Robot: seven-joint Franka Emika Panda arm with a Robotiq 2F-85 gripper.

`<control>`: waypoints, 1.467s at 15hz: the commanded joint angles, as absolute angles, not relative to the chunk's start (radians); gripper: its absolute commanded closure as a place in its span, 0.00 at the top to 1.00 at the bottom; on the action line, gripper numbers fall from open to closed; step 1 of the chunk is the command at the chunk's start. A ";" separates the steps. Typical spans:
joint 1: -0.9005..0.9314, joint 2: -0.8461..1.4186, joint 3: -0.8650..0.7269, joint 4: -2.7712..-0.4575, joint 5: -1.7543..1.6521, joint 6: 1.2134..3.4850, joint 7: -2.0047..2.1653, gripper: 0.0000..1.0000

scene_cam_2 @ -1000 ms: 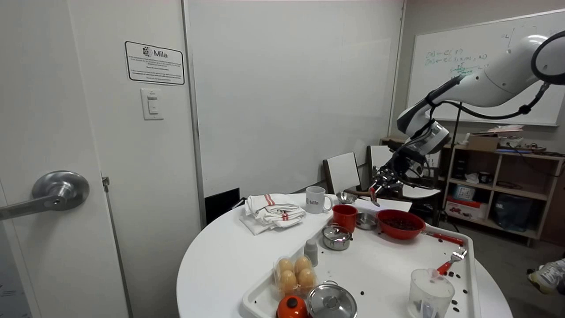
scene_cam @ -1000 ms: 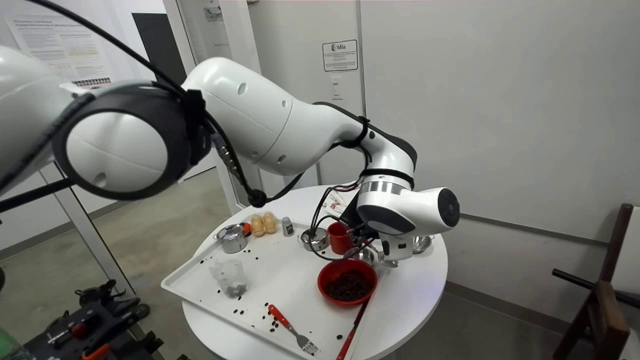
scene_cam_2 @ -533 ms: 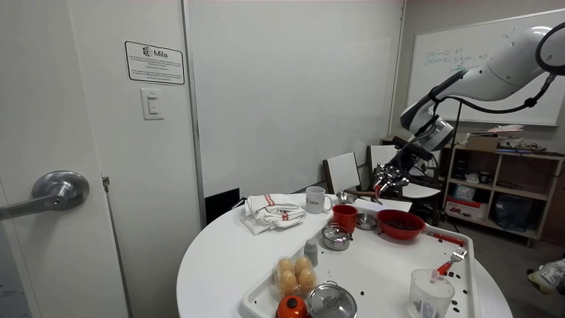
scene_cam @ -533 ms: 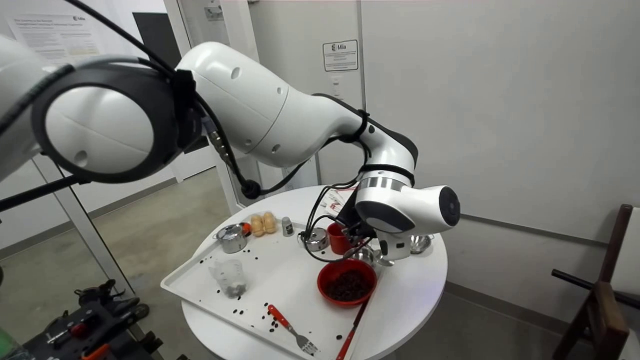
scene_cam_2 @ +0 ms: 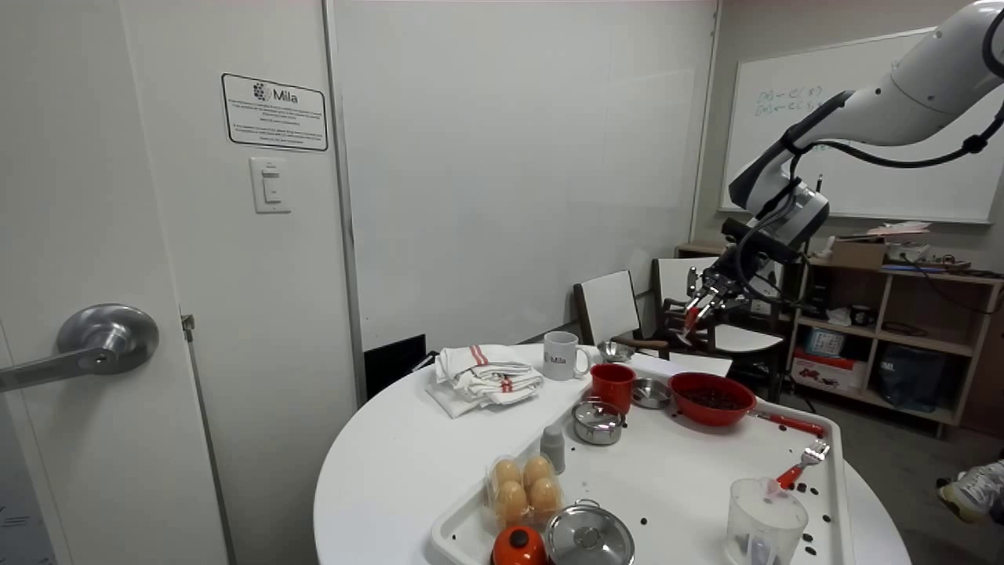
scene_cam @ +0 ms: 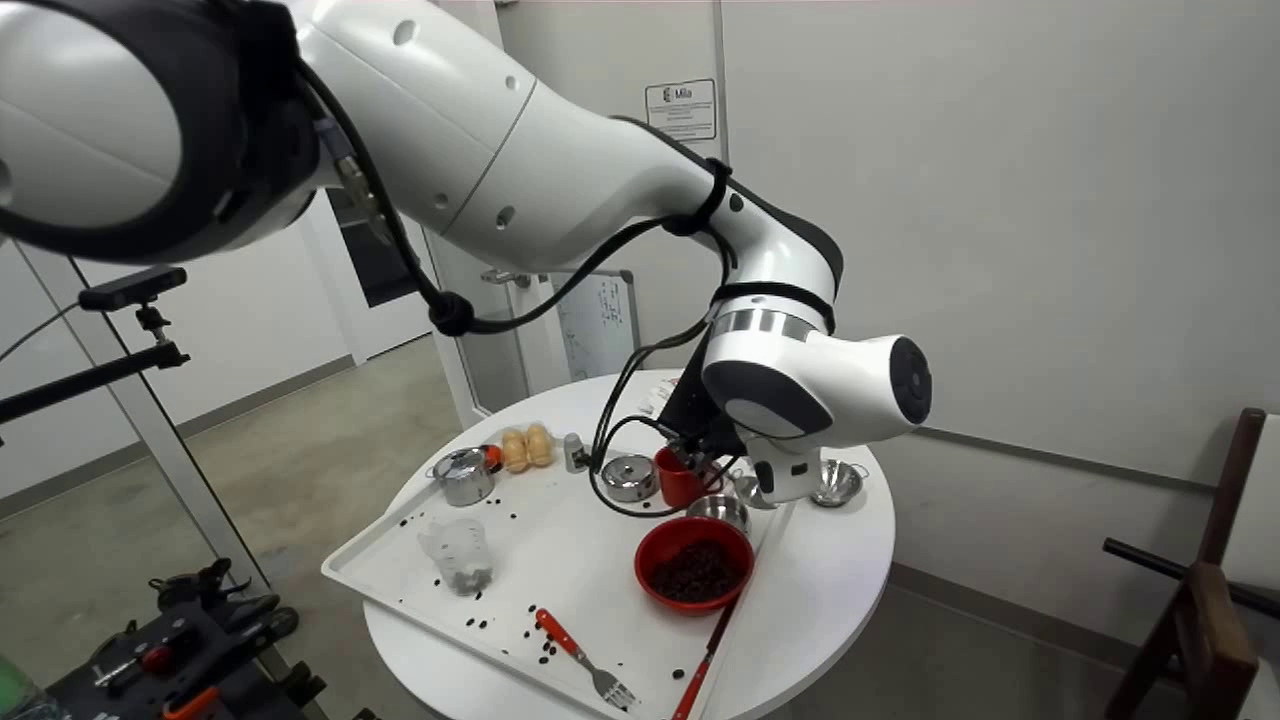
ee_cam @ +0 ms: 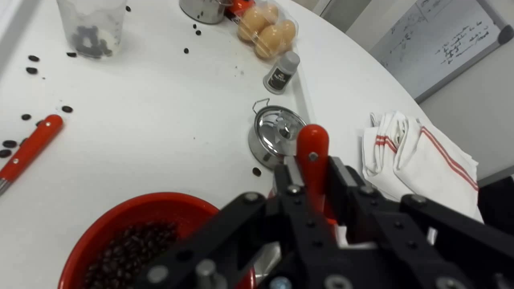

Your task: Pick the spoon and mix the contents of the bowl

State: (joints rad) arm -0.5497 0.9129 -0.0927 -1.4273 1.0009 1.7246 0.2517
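The tool (ee_cam: 315, 172) is clamped on the red spoon (ee_cam: 313, 148), held clear of the desk (scene_cam_2: 392, 471), its handle running twelve to six o'clock in the wrist view. From there the red bowl (ee_cam: 168, 209) lies at eight o'clock, the way I'd expect it to go. The wall sign (scene_cam_2: 274, 111) and mug (scene_cam_2: 559, 355) read "Mila"; the grey shaker (ee_cam: 282, 72) has lettering too small for me.

Even indoor light, faint shadows, glints on pot lid (ee_cam: 270, 128), jaws blurred in wrist view
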 commanded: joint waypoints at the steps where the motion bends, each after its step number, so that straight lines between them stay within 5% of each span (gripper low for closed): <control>1: -0.515 0.867 -0.132 -1.496 0.992 1.634 0.219 0.06; 22: -0.558 1.384 -0.124 -0.988 0.952 1.117 0.431 0.06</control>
